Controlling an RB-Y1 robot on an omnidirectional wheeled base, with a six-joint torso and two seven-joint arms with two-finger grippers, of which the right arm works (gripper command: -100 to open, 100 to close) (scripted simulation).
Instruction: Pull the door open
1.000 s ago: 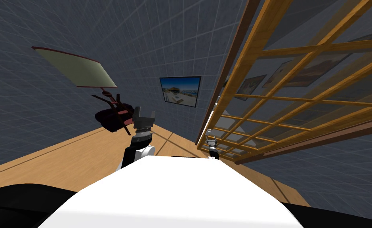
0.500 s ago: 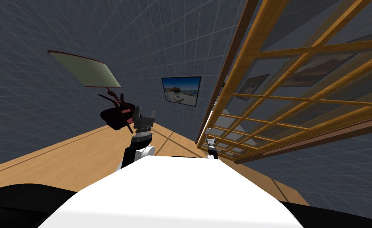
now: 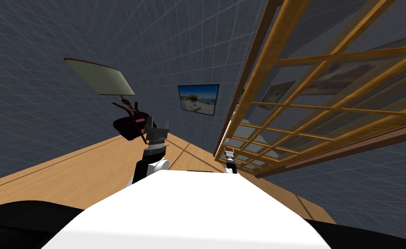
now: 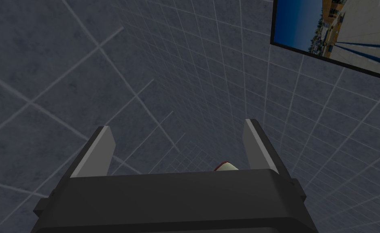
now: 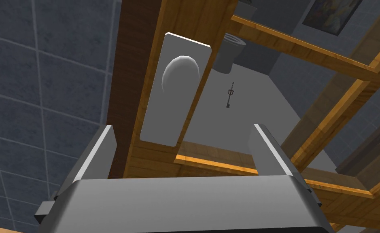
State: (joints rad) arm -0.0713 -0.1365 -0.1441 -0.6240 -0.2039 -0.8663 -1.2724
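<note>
right gripper: fingers apart, just short of door knob
left gripper: apart, idle
progress: knob ungripped; you've got grip and door pull left

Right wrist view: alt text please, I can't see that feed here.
The right gripper is open, short of a round grey knob on a pale plate fixed to the wooden door; nothing is gripped. Through the door's panes shows a grey surface with a small dark key.
</note>
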